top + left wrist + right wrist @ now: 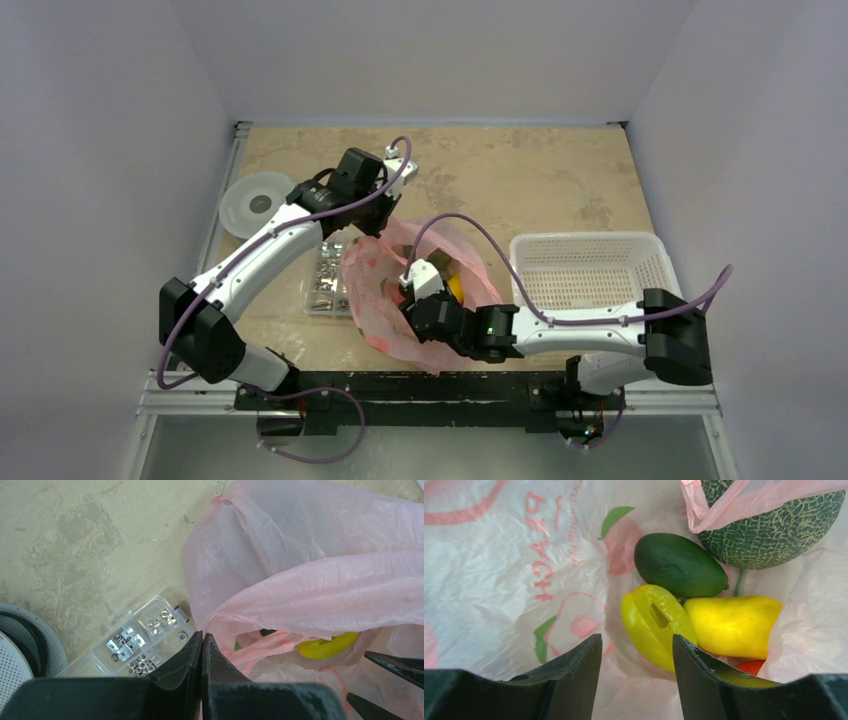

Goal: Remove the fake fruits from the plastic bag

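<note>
The pink plastic bag [385, 300] lies near the table's front edge, its mouth held open. My left gripper [378, 222] is shut on the bag's rim [220, 615], the fingertips [202, 640] pinching thin pink film. My right gripper [415, 285] is open inside the bag, empty [637, 645]. Just beyond its fingers lie a dark green oval fruit [679, 565], a yellow-green ridged piece [651, 625] and a yellow fruit [734, 625]. A netted green melon [774, 525] lies behind them. A yellow fruit shows through the bag's mouth [327, 646].
A clear box of small metal parts [328, 280] lies against the bag's left side [135, 640]. A white perforated basket [590, 270] stands to the right. A round white lid [258, 203] lies at the far left. A red piece [751, 666] peeks from under the yellow fruit.
</note>
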`<control>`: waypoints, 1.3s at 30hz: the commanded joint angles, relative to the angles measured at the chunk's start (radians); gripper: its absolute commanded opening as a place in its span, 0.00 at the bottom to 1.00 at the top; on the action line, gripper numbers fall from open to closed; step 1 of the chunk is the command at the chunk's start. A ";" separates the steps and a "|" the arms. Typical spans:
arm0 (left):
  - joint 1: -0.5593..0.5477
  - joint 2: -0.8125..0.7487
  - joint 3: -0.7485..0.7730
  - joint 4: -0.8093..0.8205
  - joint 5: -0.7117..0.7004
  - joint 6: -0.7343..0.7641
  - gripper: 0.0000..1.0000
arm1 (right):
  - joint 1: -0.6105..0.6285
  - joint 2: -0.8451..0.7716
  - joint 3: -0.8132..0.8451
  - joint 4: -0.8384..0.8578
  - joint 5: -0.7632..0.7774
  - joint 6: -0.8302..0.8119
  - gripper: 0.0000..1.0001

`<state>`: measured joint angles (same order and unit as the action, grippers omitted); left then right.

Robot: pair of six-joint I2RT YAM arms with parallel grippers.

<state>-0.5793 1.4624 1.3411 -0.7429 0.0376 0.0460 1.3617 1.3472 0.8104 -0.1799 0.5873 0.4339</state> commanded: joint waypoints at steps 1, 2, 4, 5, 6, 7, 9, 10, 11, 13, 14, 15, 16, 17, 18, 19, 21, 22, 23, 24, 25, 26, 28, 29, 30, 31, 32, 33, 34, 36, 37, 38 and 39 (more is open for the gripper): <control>-0.008 -0.003 0.009 0.012 0.002 0.011 0.00 | 0.001 0.056 0.050 -0.039 0.077 -0.070 0.54; -0.010 -0.001 0.012 0.008 0.001 0.011 0.00 | 0.001 0.072 0.057 -0.056 0.094 -0.071 0.54; -0.009 0.000 0.016 0.001 0.001 0.011 0.00 | 0.002 0.105 0.065 -0.084 0.114 -0.076 0.58; -0.009 -0.002 0.014 0.002 0.001 0.011 0.00 | 0.004 0.119 0.064 -0.091 0.107 -0.074 0.61; -0.009 -0.002 0.012 0.005 -0.001 0.011 0.00 | 0.005 0.133 0.062 -0.098 0.107 -0.066 0.66; -0.009 -0.003 0.011 0.008 -0.001 0.011 0.00 | 0.009 0.145 0.056 -0.099 0.105 -0.061 0.70; -0.009 0.002 0.011 0.011 0.001 0.010 0.00 | 0.022 0.165 0.044 -0.070 0.099 -0.060 0.77; -0.009 0.007 0.014 0.011 0.005 0.007 0.00 | 0.029 0.180 0.042 -0.057 0.106 -0.062 0.82; -0.009 0.013 0.018 0.007 0.011 0.007 0.00 | 0.031 0.197 0.043 -0.047 0.117 -0.062 0.87; -0.009 0.021 0.025 -0.001 0.024 0.001 0.00 | 0.031 0.236 0.053 -0.033 0.133 -0.066 0.93; -0.009 0.019 0.025 -0.001 0.034 -0.001 0.03 | 0.032 0.252 0.058 -0.025 0.135 -0.072 0.95; -0.009 0.016 0.023 -0.002 0.042 -0.003 0.13 | 0.031 0.266 0.060 -0.012 0.132 -0.077 0.96; -0.010 0.011 0.022 -0.005 0.047 -0.006 0.23 | 0.032 0.275 0.059 0.009 0.128 -0.086 0.98; -0.009 0.003 0.018 -0.001 0.048 -0.011 0.35 | 0.032 0.281 0.054 0.029 0.126 -0.094 0.98; -0.008 -0.009 0.013 0.003 0.045 -0.016 0.44 | 0.032 0.284 0.051 0.045 0.126 -0.096 0.99; -0.009 -0.022 0.009 0.003 0.040 -0.022 0.52 | 0.031 0.287 0.051 0.060 0.126 -0.098 0.99; -0.008 -0.046 0.007 -0.002 0.001 -0.061 0.62 | 0.032 0.294 0.061 0.064 0.165 -0.102 0.99; -0.004 -0.054 0.017 -0.026 -0.008 -0.087 0.68 | 0.032 0.291 0.065 0.065 0.176 -0.108 0.99; 0.008 -0.061 0.033 -0.058 0.007 -0.111 0.82 | 0.032 0.285 0.063 0.075 0.181 -0.115 0.99; 0.025 -0.071 0.046 -0.098 0.031 -0.136 0.97 | 0.032 0.280 0.058 0.089 0.187 -0.125 0.99; 0.041 -0.089 0.050 -0.132 0.058 -0.155 1.00 | 0.032 0.275 0.053 0.101 0.193 -0.134 0.99; 0.058 -0.124 0.040 -0.149 0.079 -0.173 1.00 | 0.032 0.271 0.047 0.112 0.200 -0.142 0.99; 0.083 -0.217 -0.008 -0.166 0.093 -0.199 1.00 | 0.032 0.269 0.041 0.136 0.203 -0.165 0.99; 0.092 -0.274 -0.036 -0.170 0.095 -0.206 1.00 | 0.031 0.268 0.040 0.149 0.202 -0.174 0.99; 0.098 -0.325 -0.064 -0.174 0.098 -0.208 1.00 | 0.031 0.270 0.039 0.159 0.200 -0.179 0.99; 0.100 -0.376 -0.093 -0.189 0.095 -0.212 1.00 | 0.030 0.270 0.036 0.171 0.196 -0.181 0.99; 0.101 -0.422 -0.114 -0.198 0.088 -0.219 1.00 | 0.028 0.270 0.032 0.175 0.188 -0.183 0.99; 0.101 -0.462 -0.144 -0.198 0.092 -0.227 0.99 | 0.025 0.270 0.028 0.205 0.184 -0.179 0.99; 0.101 -0.514 -0.175 -0.193 0.105 -0.231 0.97 | 0.022 0.268 0.024 0.218 0.181 -0.174 0.98; 0.101 -0.573 -0.238 -0.180 0.127 -0.228 0.93 | 0.012 0.266 0.016 0.236 0.166 -0.164 0.97; 0.101 -0.595 -0.268 -0.165 0.131 -0.226 0.92 | 0.007 0.266 0.012 0.247 0.152 -0.165 0.96; 0.101 -0.606 -0.300 -0.150 0.128 -0.226 0.91 | 0.003 0.268 0.013 0.254 0.141 -0.169 0.95; 0.101 -0.605 -0.322 -0.137 0.128 -0.226 0.91 | 0.001 0.271 0.018 0.253 0.137 -0.176 0.92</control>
<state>-0.4789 0.8528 1.1187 -0.9070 0.1349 -0.1558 1.3785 1.6424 0.8322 -0.0051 0.7361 0.2687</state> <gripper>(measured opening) 0.921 0.952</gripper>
